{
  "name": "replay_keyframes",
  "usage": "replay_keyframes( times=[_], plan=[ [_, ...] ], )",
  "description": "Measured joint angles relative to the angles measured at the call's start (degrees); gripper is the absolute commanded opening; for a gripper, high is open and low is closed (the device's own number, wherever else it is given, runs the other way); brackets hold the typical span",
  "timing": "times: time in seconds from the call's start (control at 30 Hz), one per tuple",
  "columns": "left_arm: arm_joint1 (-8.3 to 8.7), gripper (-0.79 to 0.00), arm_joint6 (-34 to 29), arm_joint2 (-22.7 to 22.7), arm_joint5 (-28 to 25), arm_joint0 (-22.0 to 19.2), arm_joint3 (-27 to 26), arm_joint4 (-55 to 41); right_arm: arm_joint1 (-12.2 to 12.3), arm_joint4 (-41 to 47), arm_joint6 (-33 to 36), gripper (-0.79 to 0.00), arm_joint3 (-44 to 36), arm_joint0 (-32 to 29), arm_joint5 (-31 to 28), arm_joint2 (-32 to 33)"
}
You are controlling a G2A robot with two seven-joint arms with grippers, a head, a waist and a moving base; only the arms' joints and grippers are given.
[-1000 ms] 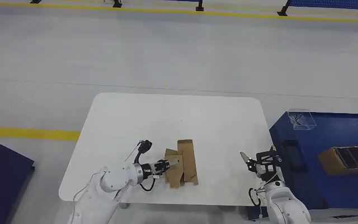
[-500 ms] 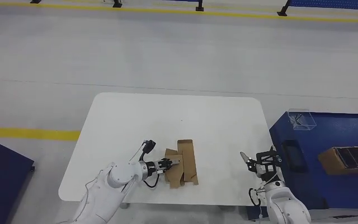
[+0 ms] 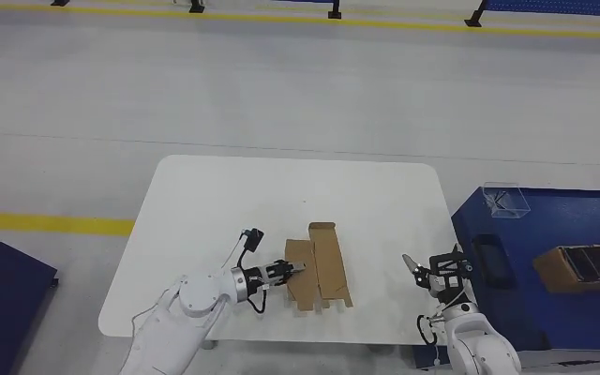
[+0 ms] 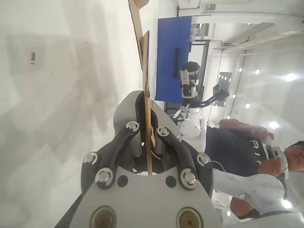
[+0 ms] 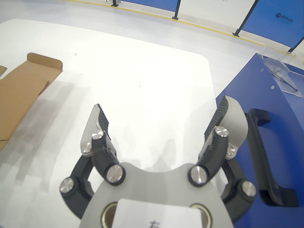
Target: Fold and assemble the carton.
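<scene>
Our left hand [image 3: 296,268] pinches the carton [image 3: 323,267] by its 9 o'clock edge, holding it flat toward the worktop's [image 3: 216,206] 5 o'clock. Our right hand [image 3: 431,264] hangs spread near 4 o'clock, apparently free for folding.

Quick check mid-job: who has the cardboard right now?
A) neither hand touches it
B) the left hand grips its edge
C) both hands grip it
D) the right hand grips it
B: the left hand is shut on the edge of the cardboard, while the right hand is open, holds nothing and is well apart from it.
</scene>
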Motion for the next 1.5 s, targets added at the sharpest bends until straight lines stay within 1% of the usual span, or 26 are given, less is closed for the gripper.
replay_keyframes(
  times=[0.2, 0.27, 0.37, 0.4, 0.47, 0.5, 0.57, 0.6, 0.7, 0.8, 0.83, 0.87, 0.9, 0.93, 1.0, 1.03, 1.07, 1.2, 1.33, 1.37, 1.4, 1.5],
  plan=[
    [0.02, -0.785, 0.1, -0.03, 0.08, 0.09, 0.01, 0.1, 0.01, 0.49, 0.49, 0.0, -0.24, -0.09, -0.49, -0.09],
    [0.02, -0.785, 0.1, -0.03, 0.08, 0.09, 0.0, 0.1, 0.13, 4.06, 4.05, 0.0, -1.64, 0.08, -3.97, 0.7],
    [0.02, -0.785, 0.32, -0.02, 0.01, 0.25, -0.16, 0.07, 0.66, 19.04, 17.73, 0.0, -3.77, 2.17, -13.94, 4.53],
    [0.0, -0.785, 0.99, -0.04, -0.31, 0.7, -0.62, -0.16, 0.95, 26.85, 24.79, 0.0, -3.47, 3.74, -16.96, 6.15],
    [0.01, -0.785, 1.61, -0.17, -1.25, 1.56, -1.5, -0.91, 1.5, 39.33, 36.65, 0.0, -1.75, 7.03, -19.77, 7.96],
    [0.05, -0.785, 1.55, -0.31, -2.02, 2.12, -2.06, -1.61, 1.94, 47.74, 45.16, 0.0, 0.41, 9.97, -19.99, 8.68],
    [0.1, -0.785, 1.27, -0.57, -3.29, 2.99, -2.88, -3.01, 2.6, 58.63, 57.49, 0.0, 4.76, 15.25, -18.35, 8.63],
    [0.11, -0.785, 0.93, -0.7, -4.01, 3.54, -3.33, -4.2, 2.89, 64.47, 64.76, 0.0, 8.33, 18.82, -17.0, 7.59],
    [0.13, -0.785, 0.32, -1.01, -5.4, 4.4, -3.88, -6.75, 3.17, 75.15, 79.93, 0.0, 18.63, 27.77, -14.6, 2.69],
    [0.05, -0.785, 1.03, -0.73, -5.43, 4.69, -3.73, -7.28, 2.69, 79.04, 87.45, 0.0, 28.46, 34.94, -14.96, -3.5],
    [-0.01, -0.785, 1.37, -0.58, -5.3, 4.67, -3.61, -7.52, 2.47, 79.69, 88.08, 0.0, 30.92, 36.65, -15.31, -5.42],
    [-0.07, -0.785, 1.58, -0.4, -5.26, 4.59, -3.45, -7.7, 2.27, 80.32, 88.2, -0.197, 33.02, 38.09, -15.85, -7.2],
    [-0.14, -0.785, 1.74, -0.16, -5.27, 4.45, -3.17, -7.89, 2.05, 81.1, 87.96, -0.332, 35.26, 39.62, -16.4, -9.26],
    [-0.2, -0.785, 1.81, 0.02, -5.3, 4.35, -2.97, -8.04, 1.91, 81.54, 87.51, -0.446, 36.58, 40.49, -16.86, -10.52],
    [-0.32, -0.785, 1.72, 0.45, -5.58, 4.24, -2.68, -8.59, 1.58, 82.93, 86.38, -0.576, 38.87, 41.69, -17.9, -12.81],
    [-0.36, -0.785, 1.68, 0.61, -5.73, 4.22, -2.61, -8.68, 1.42, 83.81, 86.12, -0.773, 39.88, 42.09, -18.03, -13.6],
    [-0.39, -0.785, 1.72, 0.76, -5.88, 4.2, -2.54, -8.71, 1.26, 84.66, 85.96, -0.785, 40.89, 42.55, -18.1, -14.34],
    [-0.58, -0.785, 1.98, 1.5, -6.3, 3.95, -1.97, -8.84, 0.46, 89.43, 86.14, -0.785, 44.3, 44.53, -18.15, -17.55],
    [-0.68, -0.785, 1.81, 1.85, -6.7, 3.72, -1.34, -9.24, 0.22, 93.14, 87.3, -0.785, 45.62, 45.89, -16.99, -19.76],
    [-0.69, -0.483, 1.6, 1.87, -6.82, 3.7, -1.21, -9.41, 0.26, 93.6, 87.53, -0.785, 45.77, 46.12, -16.76, -20.16],
    [-0.69, 0.0, 1.24, 1.86, -7.03, 3.69, -1.07, -9.76, 0.35, 93.96, 87.86, -0.785, 45.97, 46.38, -16.43, -20.7],
    [-0.64, 0.0, -0.49, 1.33, -7.94, 3.85, -0.76, -12.18, 0.51, 94.39, 88.03, -0.785, 46.51, 46.66, -16.25, -21.38]
  ],
)
